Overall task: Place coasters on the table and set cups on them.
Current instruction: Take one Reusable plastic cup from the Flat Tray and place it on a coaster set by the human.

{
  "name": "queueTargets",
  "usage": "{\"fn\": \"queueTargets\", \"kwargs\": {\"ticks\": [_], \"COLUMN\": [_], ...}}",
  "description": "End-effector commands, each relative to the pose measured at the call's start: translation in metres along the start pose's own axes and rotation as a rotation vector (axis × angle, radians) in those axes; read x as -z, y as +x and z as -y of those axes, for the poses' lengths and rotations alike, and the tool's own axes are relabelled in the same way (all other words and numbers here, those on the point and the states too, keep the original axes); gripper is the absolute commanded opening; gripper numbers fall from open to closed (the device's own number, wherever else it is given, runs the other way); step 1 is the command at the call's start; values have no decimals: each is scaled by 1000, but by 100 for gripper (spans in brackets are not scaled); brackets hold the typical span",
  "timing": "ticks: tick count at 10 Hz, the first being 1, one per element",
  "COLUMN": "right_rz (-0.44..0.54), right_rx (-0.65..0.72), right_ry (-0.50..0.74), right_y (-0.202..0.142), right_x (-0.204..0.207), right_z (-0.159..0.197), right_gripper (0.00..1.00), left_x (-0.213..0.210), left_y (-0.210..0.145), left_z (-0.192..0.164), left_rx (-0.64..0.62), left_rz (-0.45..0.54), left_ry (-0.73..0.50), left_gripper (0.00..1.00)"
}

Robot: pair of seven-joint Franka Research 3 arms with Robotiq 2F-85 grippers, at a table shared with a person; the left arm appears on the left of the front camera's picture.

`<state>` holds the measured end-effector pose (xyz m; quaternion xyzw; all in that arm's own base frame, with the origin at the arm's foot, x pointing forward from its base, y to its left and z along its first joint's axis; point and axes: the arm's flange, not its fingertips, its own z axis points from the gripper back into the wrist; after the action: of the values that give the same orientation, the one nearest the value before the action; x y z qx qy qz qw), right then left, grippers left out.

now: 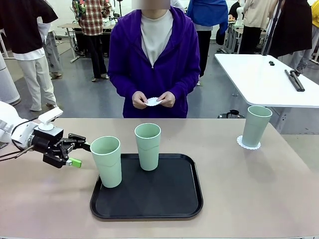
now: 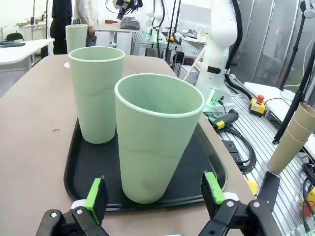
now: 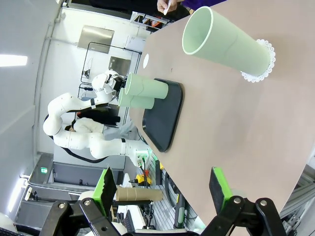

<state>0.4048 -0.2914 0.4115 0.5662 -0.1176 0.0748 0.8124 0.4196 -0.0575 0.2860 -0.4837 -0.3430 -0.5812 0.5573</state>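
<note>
The left gripper [image 2: 153,192] is spread to its full width and is empty. Its green pads [image 2: 96,195] are still short of the nearest cup [image 2: 157,137], open toward it, and no contact can be made out. This cup is stood at the left edge of the black tray [image 1: 149,205], which is laid on the table [image 1: 259,191] at the middle of its near edge. A second cup [image 1: 148,146] is stood by the tray's far edge.

The right gripper [image 3: 162,191] is likewise held wide open with nothing in it, above bare tabletop. Farther out, near the table's far right corner, the third cup [image 1: 256,125] is set upright on a coaster [image 1: 248,145]. Beyond the far edge, a further coaster [image 1: 153,101] is held in a person's hands [image 1: 167,98]. Whether it is one doily or several stacked cannot be told.

By this layout, one setting of three is judged complete. Two cups are left to be lifted off the tray, and no coasters are yet laid out for them.

Counted:
- **Cups:** three.
- **Coasters:** one on the table and at least one in hand.
- **Tray:** one.
</note>
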Motion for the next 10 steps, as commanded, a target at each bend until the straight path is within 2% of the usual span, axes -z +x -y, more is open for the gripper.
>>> {"fn": "queueTargets", "kwargs": {"ticks": [1, 4, 5, 7, 10], "right_rz": [-2, -2, -2, -2, -2], "right_rx": [3, 3, 3, 3, 3], "right_ry": [-4, -4, -4, -4, -4], "right_y": [1, 1, 1, 1, 1], "right_x": [0, 0, 0, 0, 0], "right_z": [0, 0, 0, 0, 0], "right_gripper": [100, 100, 100, 100, 100], "left_x": [0, 1, 9, 25, 35], "left_y": [-1, -1, 1, -2, -15], "left_z": [1, 0, -4, -14, -19], "left_rx": [-11, -4, 55, 69, 58], "left_rz": [3, 0, 4, 13, 47], "left_ry": [-9, -3, 0, 43, 38], "left_gripper": [100, 100, 100, 100, 100]}}
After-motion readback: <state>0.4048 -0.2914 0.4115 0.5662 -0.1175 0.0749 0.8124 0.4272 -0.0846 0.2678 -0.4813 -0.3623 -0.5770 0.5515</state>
